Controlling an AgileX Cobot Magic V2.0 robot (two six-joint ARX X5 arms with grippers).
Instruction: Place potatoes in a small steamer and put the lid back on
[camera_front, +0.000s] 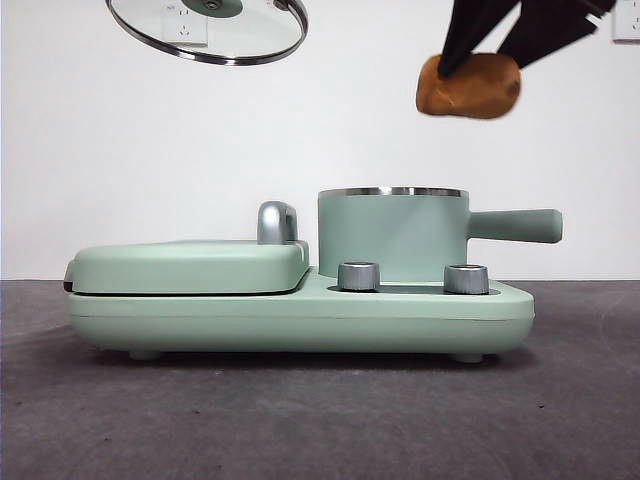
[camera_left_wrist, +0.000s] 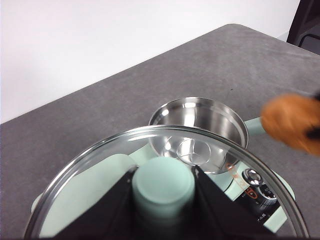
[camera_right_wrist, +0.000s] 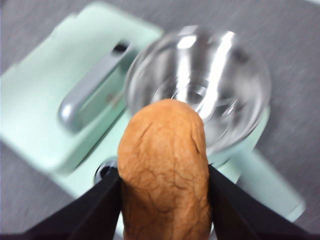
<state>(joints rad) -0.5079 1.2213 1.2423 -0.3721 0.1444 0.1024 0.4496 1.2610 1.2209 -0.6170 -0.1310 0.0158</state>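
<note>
Hanging high over the table's right side, the right gripper is clamped on the potato, which sits in the air above and a little right of the pot, over its side handle; in the right wrist view the jaws pinch the potato from both sides with the pot's open steel bowl just beyond it; the left gripper grips the lid by its mint knob and holds it tilted, up high at the left, above the griddle cover and well clear of the pot's mouth; the pot looks empty inside; so, as I judge it, lid removal and potato pickup are done; left are carrying the potato over the rim, lowering and releasing it, then setting the lid back on the pot
</note>
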